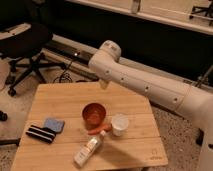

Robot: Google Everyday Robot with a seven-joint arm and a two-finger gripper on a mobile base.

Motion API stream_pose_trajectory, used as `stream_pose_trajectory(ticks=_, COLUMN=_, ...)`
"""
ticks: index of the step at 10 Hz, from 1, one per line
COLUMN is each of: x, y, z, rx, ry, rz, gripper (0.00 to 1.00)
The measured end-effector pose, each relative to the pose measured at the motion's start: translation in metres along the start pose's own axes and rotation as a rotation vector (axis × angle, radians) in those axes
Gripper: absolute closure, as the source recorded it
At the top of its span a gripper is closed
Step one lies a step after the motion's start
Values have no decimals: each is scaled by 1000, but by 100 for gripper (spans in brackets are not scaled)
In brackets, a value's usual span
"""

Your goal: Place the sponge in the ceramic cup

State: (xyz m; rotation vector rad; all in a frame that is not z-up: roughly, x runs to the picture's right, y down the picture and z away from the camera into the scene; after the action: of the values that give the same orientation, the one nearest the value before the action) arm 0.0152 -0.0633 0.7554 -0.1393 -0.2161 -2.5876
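The blue sponge (54,124) lies flat near the left edge of the wooden table (65,100). The white ceramic cup (119,124) stands upright right of the table's middle, well apart from the sponge. My white arm (145,85) reaches in from the right above the table's far edge. Only a small pale part of the gripper (103,84) shows, hanging below the arm over the far edge. It is open, holds nothing, and is far from both sponge and cup.
A black block with white stripes (41,133) touches the sponge's front left. A reddish-orange bowl (94,114) stands left of the cup, with an orange carrot-like piece (100,129) before it. A pale bottle (90,148) lies near the front edge. An office chair (25,45) stands back left.
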Motion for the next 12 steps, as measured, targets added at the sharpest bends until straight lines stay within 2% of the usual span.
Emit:
stream_pose_trajectory(ticks=4, x=1, y=-1, z=-1, rx=2, ry=2, rz=0, gripper=20)
stream_pose_trajectory(ticks=6, x=25, y=-17, z=-7, rx=28, ry=46, rz=-32, gripper=20)
stream_pose_trajectory(ticks=7, x=50, y=-35, z=-13, rx=54, ry=97, rz=-71, gripper=20)
stream_pose_trajectory(ticks=8, x=65, y=-45, z=-17, rx=74, ry=136, rz=-97, gripper=20)
stream_pose_trajectory(ticks=9, x=88, y=-61, z=-24, rx=107, ry=201, rz=-138, gripper=20)
stream_pose_trajectory(ticks=10, x=102, y=-73, z=-29, rx=130, ry=248, rz=-168, gripper=20)
stream_pose_trajectory(ticks=11, x=122, y=-97, z=-38, rx=166, ry=319, rz=-224, gripper=20)
stream_pose_trajectory(ticks=12, x=135, y=-119, z=-41, rx=195, ry=368, rz=-274, gripper=20)
